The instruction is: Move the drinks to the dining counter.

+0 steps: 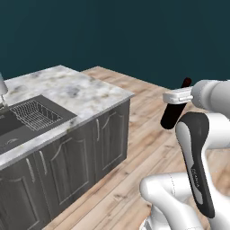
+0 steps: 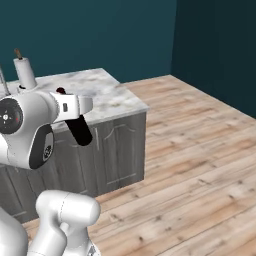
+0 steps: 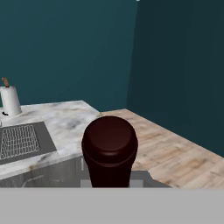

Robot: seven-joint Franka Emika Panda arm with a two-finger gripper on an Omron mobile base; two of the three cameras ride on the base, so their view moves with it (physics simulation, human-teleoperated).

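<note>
A: Teal walls, plank floor, and the marble tabletop (image 1: 85,92) of the dining counter with its dark sink (image 1: 31,117) and a paper-towel roll (image 2: 24,72) at the back. Where is the drink?

B: The slim dark bottle (image 1: 174,112) is in the air beside the counter's end, out over the floor and tilted. The fingers (image 1: 176,96) are clamped on it near the neck. In the hand view its dark round end (image 3: 109,148) faces the camera, with the tabletop beyond.

A: So how far along?

B: I judge roughly midway for this bottle: lifted and carried near, not yet set down. No carton is on the stretch of tabletop I can see, so that drink looks left to do.
</note>
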